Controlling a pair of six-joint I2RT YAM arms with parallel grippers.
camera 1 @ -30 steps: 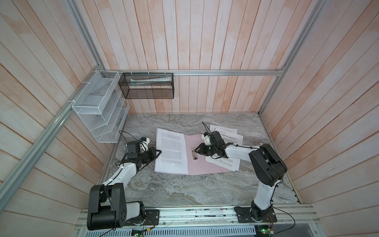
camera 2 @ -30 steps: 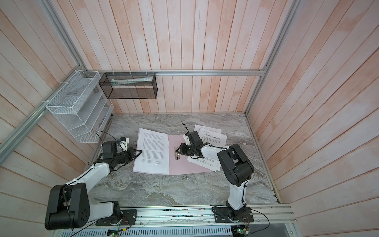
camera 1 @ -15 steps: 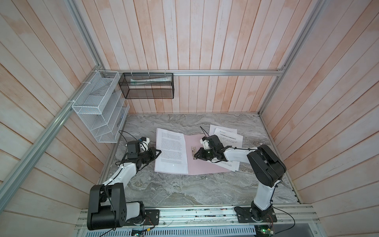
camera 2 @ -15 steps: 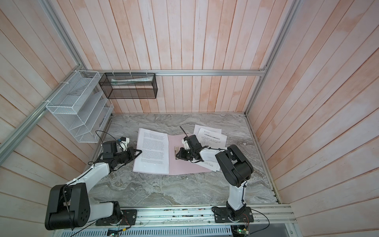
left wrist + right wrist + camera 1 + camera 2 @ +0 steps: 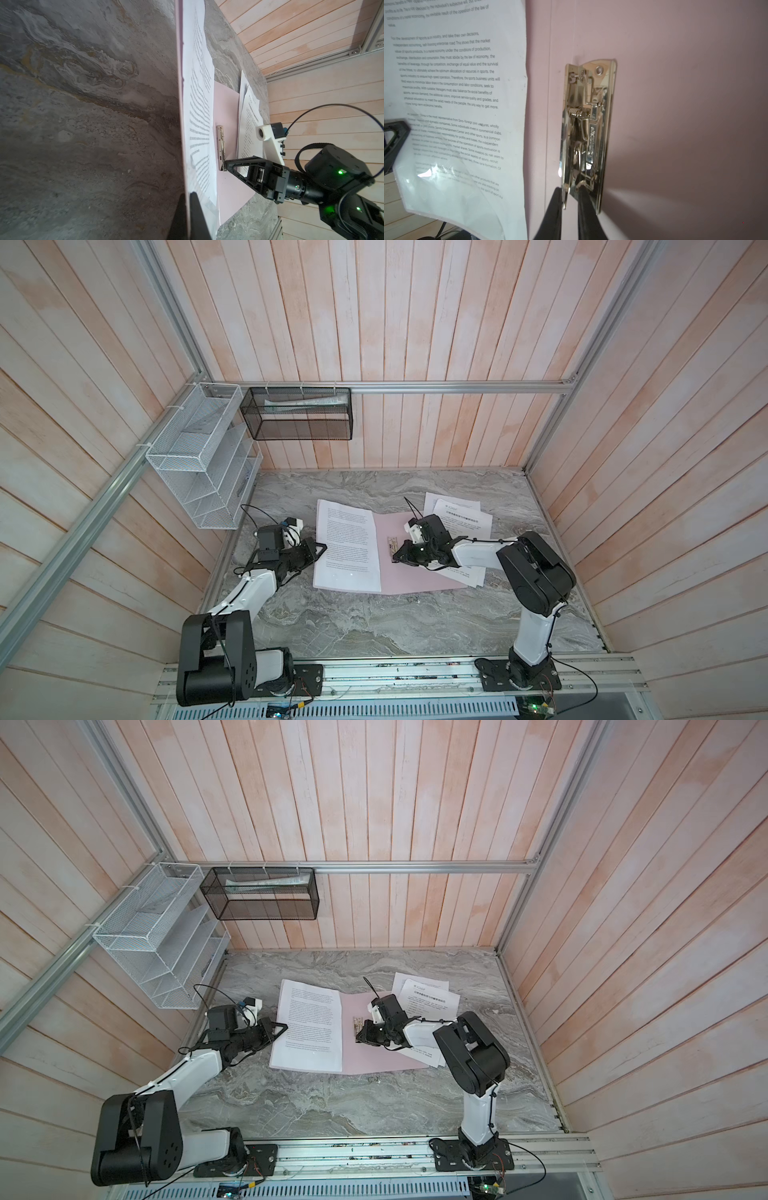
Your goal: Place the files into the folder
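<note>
The left gripper [image 5: 322,548] is seen clamped on the left edge of the open pale pink folder [image 5: 415,572], where a printed sheet [image 5: 347,549] is laid. The end of the metal clip [image 5: 588,133] is being closed on by the right gripper [image 5: 570,188]. More files [image 5: 465,522] are fanned at the folder's right edge. All is spread on a grey marble table [image 5: 374,626], walled in wood slats [image 5: 415,323]. Rolled papers [image 5: 305,403] are kept in the black mesh basket [image 5: 299,429].

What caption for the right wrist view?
Right gripper closes on the end of the metal clip inside the open pink folder, printed sheet alongside.
</note>
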